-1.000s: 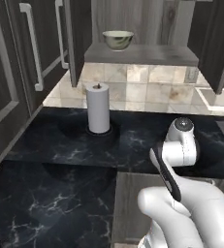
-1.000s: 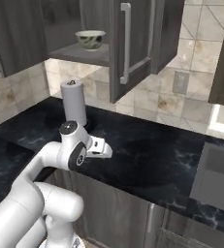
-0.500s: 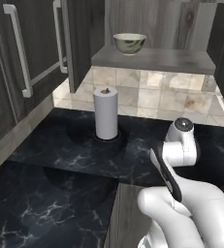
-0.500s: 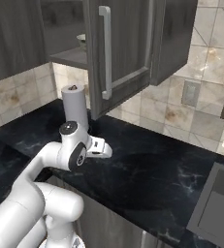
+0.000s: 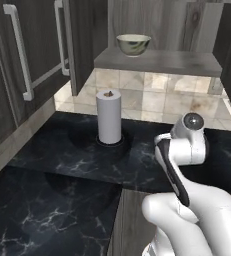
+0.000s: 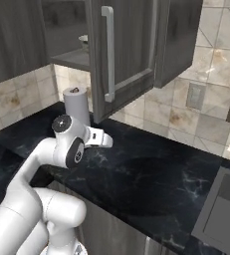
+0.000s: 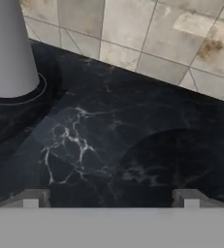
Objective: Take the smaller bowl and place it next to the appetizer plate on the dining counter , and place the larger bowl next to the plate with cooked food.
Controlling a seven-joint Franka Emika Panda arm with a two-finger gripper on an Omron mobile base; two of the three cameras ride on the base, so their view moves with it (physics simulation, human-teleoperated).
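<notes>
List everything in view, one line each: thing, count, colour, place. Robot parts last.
smaller bowl: one, cream with dark olive pattern, on the open cabinet shelf.
paper towel roll: one, white, upright on the black worktop, below the shelf.
cabinet doors: several, dark grey with pale handles, some swung open.
wall outlet: one, grey, on the beige tiled wall.
sink: one, grey, at the worktop's right end.
gripper: one, light grey tips, open, empty, above the worktop.

arm [image 5: 197,210]: glossy white, rounded shells
joints: dark bands, black oval inset
cap [image 6: 62,124]: grey disc on white housing
finger tips [image 7: 31,198]: small, grey, squared
</notes>
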